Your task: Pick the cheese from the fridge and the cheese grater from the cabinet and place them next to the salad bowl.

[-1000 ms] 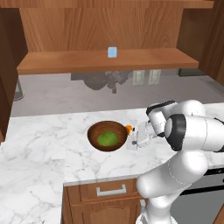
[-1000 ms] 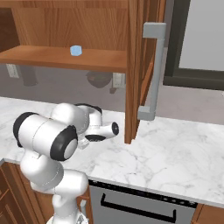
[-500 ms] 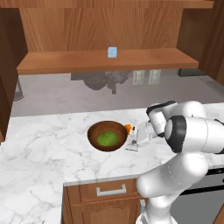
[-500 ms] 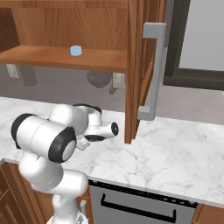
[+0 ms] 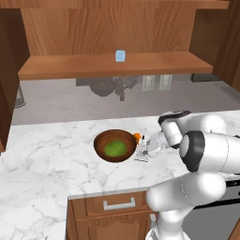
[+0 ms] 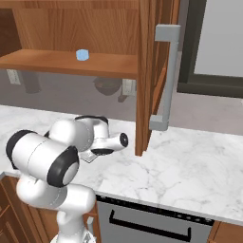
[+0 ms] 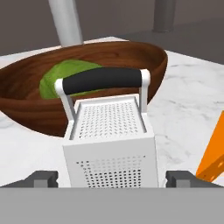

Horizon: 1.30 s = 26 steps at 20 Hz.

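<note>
End effector (image 7: pixel 111 177): your fingers sit spread wide, one either side of cheese grater (image 7: pixel 109 135), not touching it. Grater stands upright on marble tabletop (image 5: pixel 51 154), just beside salad bowl (image 5: pixel 115 146), dark handle on top. Cheese (image 7: pixel 213 154) lies close at grater's other side, near bowl rim.

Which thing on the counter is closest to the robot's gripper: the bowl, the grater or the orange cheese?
The silver box grater with the dark handle. It stands right between the gripper fingertips, while the brown wooden salad bowl sits behind it and the orange cheese wedge lies off to one side.
</note>
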Available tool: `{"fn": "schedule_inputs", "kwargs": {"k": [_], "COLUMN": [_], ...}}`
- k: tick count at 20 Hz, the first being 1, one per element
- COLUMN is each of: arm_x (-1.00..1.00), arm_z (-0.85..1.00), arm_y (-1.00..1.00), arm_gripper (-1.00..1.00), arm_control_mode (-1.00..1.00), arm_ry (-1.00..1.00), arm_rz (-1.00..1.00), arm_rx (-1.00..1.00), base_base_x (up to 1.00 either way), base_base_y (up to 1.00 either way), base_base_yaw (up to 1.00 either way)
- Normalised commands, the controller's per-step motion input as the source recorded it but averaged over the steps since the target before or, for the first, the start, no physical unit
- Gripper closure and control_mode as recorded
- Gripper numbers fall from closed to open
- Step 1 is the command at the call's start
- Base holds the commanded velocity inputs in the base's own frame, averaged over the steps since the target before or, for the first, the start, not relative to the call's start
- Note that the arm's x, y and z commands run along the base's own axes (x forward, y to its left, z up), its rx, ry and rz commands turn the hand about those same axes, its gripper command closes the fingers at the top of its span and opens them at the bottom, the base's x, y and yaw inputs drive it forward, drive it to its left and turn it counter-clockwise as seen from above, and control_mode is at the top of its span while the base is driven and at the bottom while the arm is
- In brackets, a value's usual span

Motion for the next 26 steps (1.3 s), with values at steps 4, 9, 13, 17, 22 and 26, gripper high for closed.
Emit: {"fn": "schedule_inputs", "kwargs": {"k": [4, 9, 13, 17, 22, 26], "arm_x": [-0.08, -0.15, -0.31, -0.28, -0.32, -0.44], "arm_z": [0.09, 0.23, 0.28, 0.25, 0.26, 0.25], "arm_y": [0.00, -0.09, -0.15, -0.16, -0.05, 0.00], "arm_gripper": [-1.00, -1.00, -1.00, -1.00, -1.00, -1.00], "arm_control_mode": [-1.00, -1.00, -1.00, -1.00, -1.00, -1.00], "arm_ry": [0.16, 0.17, 0.07, 0.10, 0.03, 0.00], "arm_rz": [-0.08, -0.10, -0.11, -0.12, -0.10, -0.10], "arm_rx": [-0.03, -0.06, -0.08, -0.08, -0.08, -0.06], "base_base_x": [0.00, 0.00, 0.00, 0.00, 0.00, 0.00], "base_base_y": [0.00, 0.00, 0.00, 0.00, 0.00, 0.00], "base_base_yaw": [0.00, 0.00, 0.00, 0.00, 0.00, 0.00]}}
